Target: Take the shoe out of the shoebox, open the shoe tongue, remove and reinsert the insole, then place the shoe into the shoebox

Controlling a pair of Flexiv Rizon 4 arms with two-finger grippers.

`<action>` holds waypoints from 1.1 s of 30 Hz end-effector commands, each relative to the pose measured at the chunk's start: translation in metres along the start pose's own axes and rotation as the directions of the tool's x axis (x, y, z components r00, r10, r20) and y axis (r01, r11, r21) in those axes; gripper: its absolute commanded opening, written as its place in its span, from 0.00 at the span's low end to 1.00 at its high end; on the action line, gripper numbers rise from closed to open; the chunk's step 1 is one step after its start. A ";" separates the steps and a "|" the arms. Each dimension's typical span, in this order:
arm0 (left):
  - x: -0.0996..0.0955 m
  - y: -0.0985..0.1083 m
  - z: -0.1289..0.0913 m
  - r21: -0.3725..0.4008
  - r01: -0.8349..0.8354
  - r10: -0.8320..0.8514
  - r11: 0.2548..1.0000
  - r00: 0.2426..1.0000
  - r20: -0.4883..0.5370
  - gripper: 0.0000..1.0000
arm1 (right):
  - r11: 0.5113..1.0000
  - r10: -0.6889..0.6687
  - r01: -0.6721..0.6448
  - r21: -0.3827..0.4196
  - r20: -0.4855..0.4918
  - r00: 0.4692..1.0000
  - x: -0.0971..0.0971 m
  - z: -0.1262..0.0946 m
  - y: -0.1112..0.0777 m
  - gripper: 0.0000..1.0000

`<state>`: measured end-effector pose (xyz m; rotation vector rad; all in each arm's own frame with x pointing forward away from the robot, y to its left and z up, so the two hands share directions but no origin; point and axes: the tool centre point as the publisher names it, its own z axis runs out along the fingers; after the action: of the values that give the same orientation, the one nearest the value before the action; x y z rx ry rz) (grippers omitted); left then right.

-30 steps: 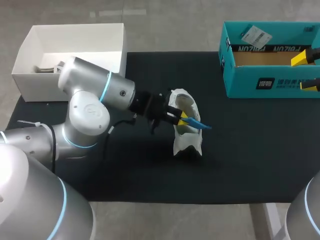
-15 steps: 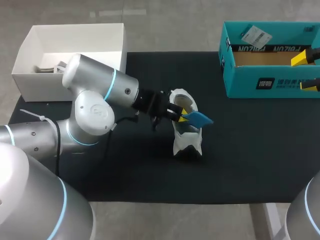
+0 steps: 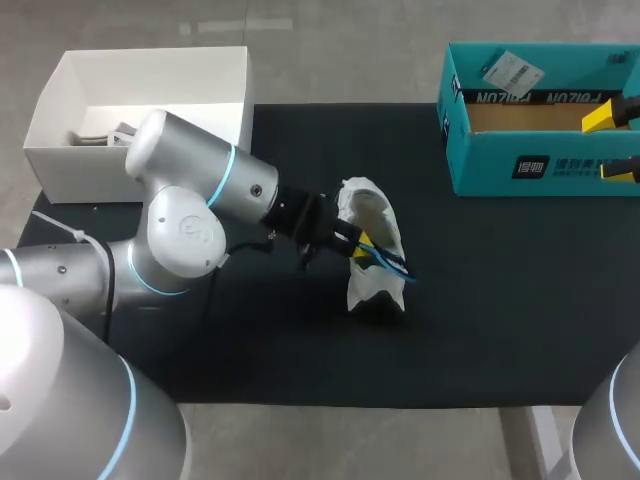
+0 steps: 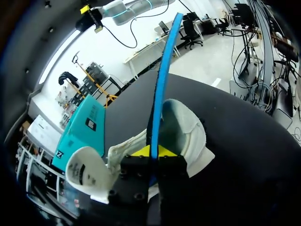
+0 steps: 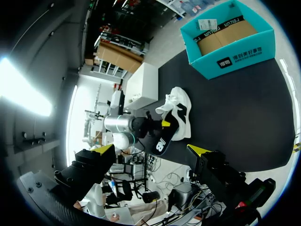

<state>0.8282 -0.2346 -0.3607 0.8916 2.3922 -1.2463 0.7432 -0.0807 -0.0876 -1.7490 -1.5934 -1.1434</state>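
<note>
The white sneaker (image 3: 372, 262) is sitting out of its box near the middle of the black mat (image 3: 500, 300), with its opening facing up and the tongue folded away from it. A blue insole (image 3: 392, 262) is standing edge-on in that opening. In the left wrist view the insole is rising ahead from between the fingers, over the shoe's mouth.

The left gripper (image 3: 362, 245) is pinching the insole's near end between its yellow tips, which are drawn almost together on the thin sheet, just at the sneaker's collar. The left arm is coming in from the left side across the mat.

Well apart, the right gripper (image 3: 612, 143) is hovering with its fingers spread wide and nothing between them, over the right end of the teal shoebox (image 3: 540, 150). The box is lying open at the mat's far right corner. A white box (image 3: 140, 70) is resting at the far left corner.

Judging by this, the insole step is in hand, probably the reinsertion. The next move is likely calling for laying the insole flat and sliding it toe-ward inside. Nothing is bracing the shoe, so it could tip or slide.
</note>
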 end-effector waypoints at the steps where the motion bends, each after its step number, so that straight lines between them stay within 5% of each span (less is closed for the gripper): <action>1: -0.008 0.006 0.007 -0.006 0.006 -0.006 1.000 1.000 -0.003 0.00 | 1.000 0.001 -0.001 0.001 0.003 1.000 0.000 0.000 0.000 1.00; 18: -0.031 0.036 0.016 -0.079 0.046 -0.046 0.996 0.999 -0.003 0.00 | 1.000 0.001 -0.001 0.001 0.003 1.000 0.000 0.000 0.000 1.00; 23: -0.031 0.024 0.011 -0.052 0.050 -0.050 0.997 0.999 0.010 0.00 | 1.000 0.001 -0.001 0.001 0.003 1.000 0.000 0.000 0.000 1.00; 24: -0.030 0.020 0.009 -0.046 0.046 -0.045 0.998 0.999 0.009 0.04 | 1.000 0.001 -0.001 0.001 0.003 1.000 0.000 0.000 0.000 1.00; 25: -0.029 0.017 0.007 -0.040 0.037 -0.037 0.999 0.999 0.011 0.21 | 1.000 0.001 -0.001 0.001 0.003 1.000 0.000 0.000 0.000 1.00; 29: -0.025 0.005 0.001 -0.028 0.024 -0.024 0.999 1.000 0.018 0.21 | 1.000 0.001 -0.001 0.001 0.003 1.000 0.000 0.000 0.000 1.00; 33: -0.022 -0.004 -0.001 -0.024 0.008 -0.007 1.000 1.000 0.019 0.44 | 1.000 0.001 -0.001 0.001 0.003 1.000 0.000 0.000 0.000 1.00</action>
<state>0.8499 -0.2489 -0.3510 0.8643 2.3978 -1.2301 0.7432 -0.0808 -0.0875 -1.7490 -1.5935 -1.1432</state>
